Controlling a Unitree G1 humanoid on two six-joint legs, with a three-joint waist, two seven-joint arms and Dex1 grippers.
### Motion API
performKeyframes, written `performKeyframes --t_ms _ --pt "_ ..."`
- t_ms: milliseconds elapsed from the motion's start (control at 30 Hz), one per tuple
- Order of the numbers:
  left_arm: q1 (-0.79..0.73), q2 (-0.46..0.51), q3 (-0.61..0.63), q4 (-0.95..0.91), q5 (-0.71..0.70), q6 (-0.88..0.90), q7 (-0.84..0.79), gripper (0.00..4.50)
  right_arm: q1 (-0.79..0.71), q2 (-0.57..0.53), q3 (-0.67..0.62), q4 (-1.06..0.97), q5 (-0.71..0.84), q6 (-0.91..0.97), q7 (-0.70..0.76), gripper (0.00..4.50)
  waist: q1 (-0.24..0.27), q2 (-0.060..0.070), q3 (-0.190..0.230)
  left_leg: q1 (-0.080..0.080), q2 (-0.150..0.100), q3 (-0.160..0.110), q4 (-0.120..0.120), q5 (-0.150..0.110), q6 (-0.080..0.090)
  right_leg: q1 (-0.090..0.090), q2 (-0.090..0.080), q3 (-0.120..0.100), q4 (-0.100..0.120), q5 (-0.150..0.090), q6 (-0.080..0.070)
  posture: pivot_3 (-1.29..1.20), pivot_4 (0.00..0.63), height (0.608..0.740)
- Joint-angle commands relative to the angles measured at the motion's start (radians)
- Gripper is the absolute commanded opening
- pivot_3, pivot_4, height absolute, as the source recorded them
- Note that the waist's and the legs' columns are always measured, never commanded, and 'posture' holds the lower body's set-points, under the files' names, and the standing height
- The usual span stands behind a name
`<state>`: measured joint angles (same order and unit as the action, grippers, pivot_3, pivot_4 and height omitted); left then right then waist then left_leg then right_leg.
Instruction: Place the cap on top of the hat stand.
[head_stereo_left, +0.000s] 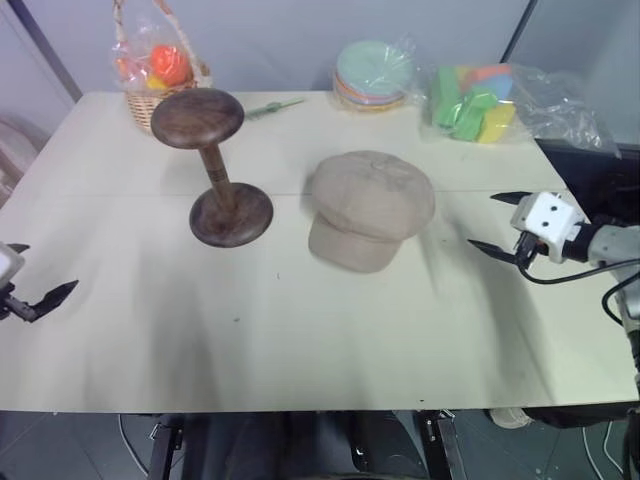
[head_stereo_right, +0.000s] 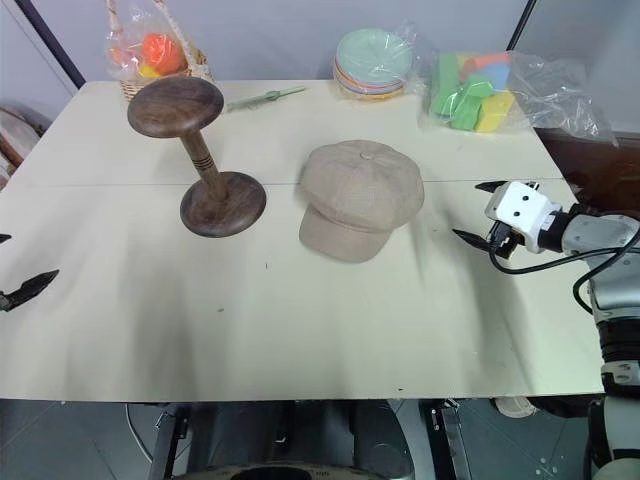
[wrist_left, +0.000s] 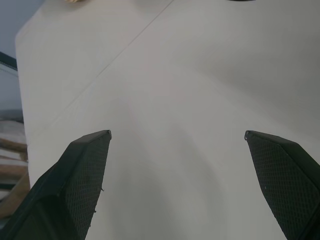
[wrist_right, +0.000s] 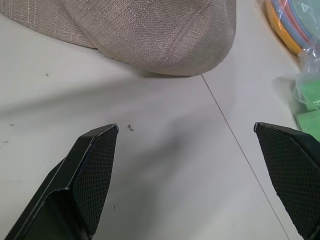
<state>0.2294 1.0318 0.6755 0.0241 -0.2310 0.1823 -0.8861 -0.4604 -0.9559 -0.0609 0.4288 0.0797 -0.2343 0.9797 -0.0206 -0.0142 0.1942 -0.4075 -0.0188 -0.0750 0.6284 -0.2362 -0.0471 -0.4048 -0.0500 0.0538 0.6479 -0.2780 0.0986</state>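
Right claw (head_stereo_left: 500, 222) hangs released beside the cap (head_stereo_left: 370, 208), which I see lying mid-desk (head_stereo_left: 300, 340), well placed for a grab; left claw (head_stereo_left: 30, 290) is released too, far from the upright hat stand (head_stereo_left: 212, 170).

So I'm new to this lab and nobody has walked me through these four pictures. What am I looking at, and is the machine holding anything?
It is a two-armed humanoid robot at a pale table. The two wide pictures come from cameras in its head, looking down. The two close-ups come from cameras on its wrists, looking along each claw's black fingers. On the table lie a beige cap and, beside it, an upright dark wooden hat stand. At the far edge are a wicker basket, a stack of plates and bagged colourful blocks. The left claw and right claw are both open and hold nothing. The right one points at the cap.
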Motion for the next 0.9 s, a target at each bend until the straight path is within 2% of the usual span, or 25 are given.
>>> performKeyframes --t_ms 33,200,300,400,467,533,700,900 --pt "-0.005 -0.002 0.042 -0.031 -0.024 0.004 -0.015 4.50 -0.016 -0.004 -0.016 0.004 -0.003 -0.024 -0.002 4.46 0.000 0.000 0.000 0.000 0.000 0.000 0.000 0.000 0.000 0.000 0.000 0.000 0.000 0.000 0.000 0.00 0.150 0.740" --pt "-0.038 -0.005 0.025 -0.031 -0.034 0.035 -0.009 4.50 0.000 -0.007 -0.025 -0.020 0.004 0.005 -0.010 4.46 0.001 0.000 0.000 0.000 0.000 0.000 0.000 0.000 0.000 0.000 0.000 0.000 0.000 0.000 0.000 0.00 0.150 0.740" --pt "-0.095 0.002 0.011 -0.057 -0.094 0.104 -0.033 4.50 0.014 -0.017 -0.030 -0.044 -0.007 0.022 -0.024 4.46 0.003 0.000 0.000 0.000 0.000 0.000 0.001 0.000 0.000 0.000 0.001 0.000 0.001 0.000 0.000 0.00 0.150 0.740" --pt "-0.169 0.030 0.012 -0.150 -0.253 0.266 -0.100 4.50 0.013 -0.019 -0.036 -0.145 -0.033 0.074 -0.073 4.46 0.002 0.000 0.000 0.000 0.000 0.000 0.001 0.000 0.000 0.000 0.001 0.000 0.001 0.000 0.001 0.00 0.150 0.740" --pt "-0.188 0.065 0.018 -0.255 -0.409 0.401 -0.191 4.50 0.022 -0.007 -0.040 -0.296 -0.028 0.168 -0.106 4.46 0.000 0.000 0.000 -0.001 0.000 -0.001 0.002 0.000 0.000 0.000 0.001 0.000 0.002 0.000 0.001 0.00 0.150 0.740" --pt "-0.202 0.096 0.007 -0.339 -0.503 0.488 -0.236 4.50 0.053 0.010 -0.036 -0.453 -0.025 0.267 -0.134 4.46 -0.002 0.000 0.000 -0.001 0.000 -0.003 0.001 0.000 0.000 -0.001 0.001 0.000 0.003 0.000 0.001 0.00 0.150 0.740" --pt "-0.303 0.138 -0.113 -0.455 -0.673 0.601 -0.283 4.50 0.194 0.066 0.077 -0.817 -0.139 0.427 -0.204 4.46 0.001 0.001 0.000 0.000 0.000 -0.005 0.001 0.000 0.000 -0.001 0.003 -0.001 0.004 0.000 0.001 0.00 0.150 0.740" --pt "-0.400 0.157 -0.294 -0.469 -0.665 0.580 -0.373 4.50 0.278 0.228 0.280 -0.942 -0.326 0.578 -0.321 4.46 0.002 0.000 -0.001 -0.001 -0.001 -0.001 0.003 0.000 0.000 0.000 0.003 -0.001 0.004 0.000 0.000 0.00 0.150 0.740"
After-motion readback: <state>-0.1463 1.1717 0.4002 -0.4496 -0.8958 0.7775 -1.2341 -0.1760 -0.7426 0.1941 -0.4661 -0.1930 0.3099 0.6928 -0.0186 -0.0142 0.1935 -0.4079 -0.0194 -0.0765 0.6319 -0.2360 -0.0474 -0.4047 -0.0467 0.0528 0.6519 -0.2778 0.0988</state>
